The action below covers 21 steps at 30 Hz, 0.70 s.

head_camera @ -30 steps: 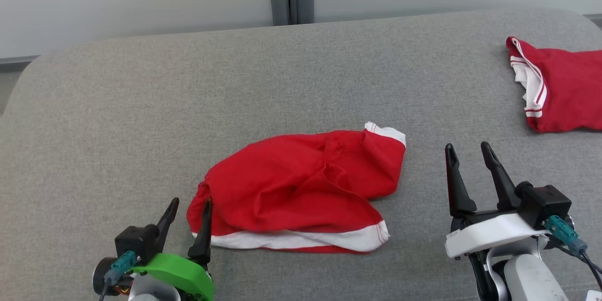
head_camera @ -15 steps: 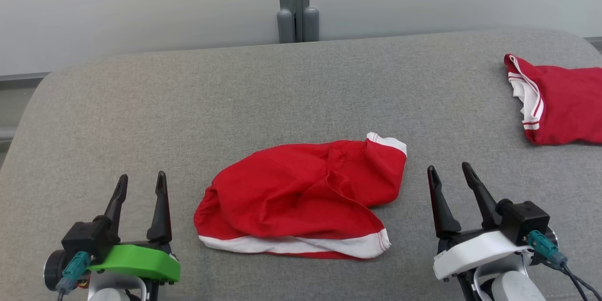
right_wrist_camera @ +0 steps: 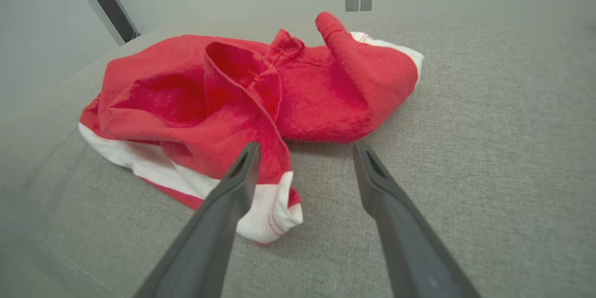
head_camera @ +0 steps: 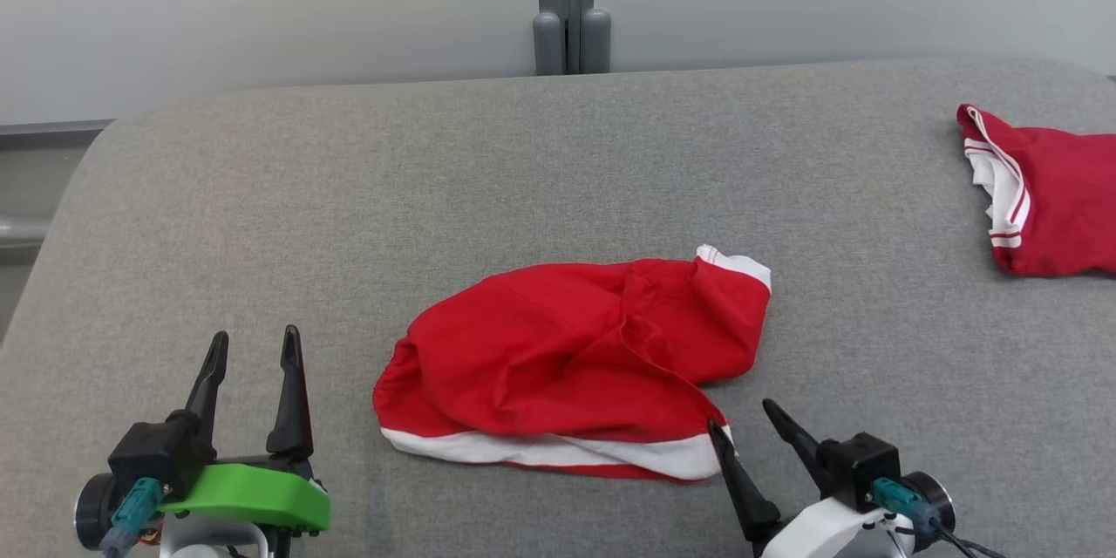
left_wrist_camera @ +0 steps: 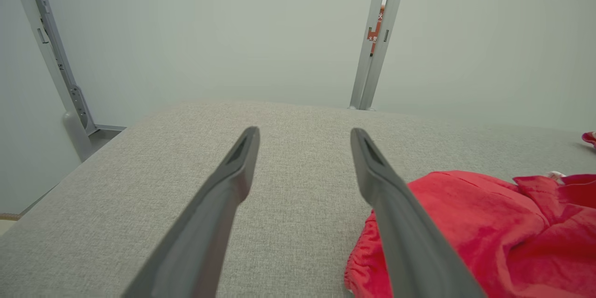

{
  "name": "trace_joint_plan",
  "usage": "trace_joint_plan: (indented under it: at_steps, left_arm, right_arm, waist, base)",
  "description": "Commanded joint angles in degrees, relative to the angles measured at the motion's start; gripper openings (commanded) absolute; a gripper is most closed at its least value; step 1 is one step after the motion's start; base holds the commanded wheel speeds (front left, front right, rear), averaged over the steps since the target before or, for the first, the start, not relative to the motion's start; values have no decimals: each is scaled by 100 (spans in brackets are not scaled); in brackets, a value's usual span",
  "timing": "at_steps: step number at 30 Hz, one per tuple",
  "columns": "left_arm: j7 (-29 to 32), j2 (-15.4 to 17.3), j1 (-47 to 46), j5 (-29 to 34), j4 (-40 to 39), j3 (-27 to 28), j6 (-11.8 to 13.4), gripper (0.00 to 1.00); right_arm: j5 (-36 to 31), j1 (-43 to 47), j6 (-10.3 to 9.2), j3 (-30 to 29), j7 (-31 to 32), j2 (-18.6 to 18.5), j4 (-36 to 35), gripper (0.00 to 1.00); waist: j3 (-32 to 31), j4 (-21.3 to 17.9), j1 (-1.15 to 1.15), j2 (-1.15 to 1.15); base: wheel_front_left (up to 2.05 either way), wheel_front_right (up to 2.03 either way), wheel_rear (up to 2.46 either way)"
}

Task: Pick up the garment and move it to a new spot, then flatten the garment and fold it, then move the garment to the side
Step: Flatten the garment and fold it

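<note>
Both pincers are standing wide open and holding nothing, so it's all about which one is closer. The right gripper [head_camera: 741, 417] is hovering at the near right end of the garment [head_camera: 567, 357]. Its left finger is lining up right at the white-banded corner [right_wrist_camera: 274, 209], though I can't tell if it's touching, and the other finger is pointing over the bare grey cushion [head_camera: 436, 174]. From there the garment is lying to the left and a bit farther off, crumpled, with its long axis running left to right across the middle of the cushion. The left gripper [head_camera: 255, 333] is sitting apart from the garment's left end, with bare cushion in between. I'm guessing the right arm is getting first grab at that corner, while the left one is needing a slide to the right first. Another red garment [head_camera: 1055, 200] is lying at the far right, well apart.
</note>
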Motion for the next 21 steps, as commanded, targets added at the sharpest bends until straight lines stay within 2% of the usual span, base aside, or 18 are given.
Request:
trace_joint_plan:
  at_steps: [1, 9, 10, 11, 12, 13, 17, 21]
  left_arm:
    - [5, -33, 43, 17, 9, 1, -27, 100]
    - [4, -102, -22, 66, 82, -27, -67, 100]
    - [5, -108, -25, 74, 89, -34, -74, 100]
    - [5, -113, -25, 81, 94, -37, -79, 100]
    - [5, -119, -22, 87, 98, -39, -82, 100]
    - [5, -124, -17, 88, 104, -38, -85, 100]
    - [5, -143, 31, 73, 128, 4, -98, 100]
    - [4, -161, 58, 81, 146, 24, -93, 100]
  right_arm:
    - [68, -55, -10, 91, 16, -46, 111, 100]
    - [276, -225, -10, 545, -59, -119, 775, 100]
    - [300, -243, -10, 570, -67, -124, 839, 98]
    - [319, -260, -10, 585, -89, -127, 875, 78]
    - [343, -284, -10, 598, -108, -129, 906, 45]
    - [362, -305, -10, 601, -122, -127, 922, 0]
    - [451, -387, -10, 420, -169, -178, 965, 0]
    - [481, -466, -11, -45, -190, -294, 924, 0]
  waist:
    - [14, 57, 0, 0]
    - [31, 251, 0, 0]
    - [32, 272, 0, 0]
    - [33, 285, 0, 0]
    - [36, 299, 0, 0]
    - [40, 306, 0, 0]
    - [57, 276, 0, 0]
    - [75, 190, 0, 0]
  base:
    - [0, 0, 0]
    - [0, 0, 0]
    - [0, 0, 0]
    - [0, 0, 0]
    - [0, 0, 0]
    - [0, 0, 0]
    - [0, 0, 0]
    - [0, 0, 0]
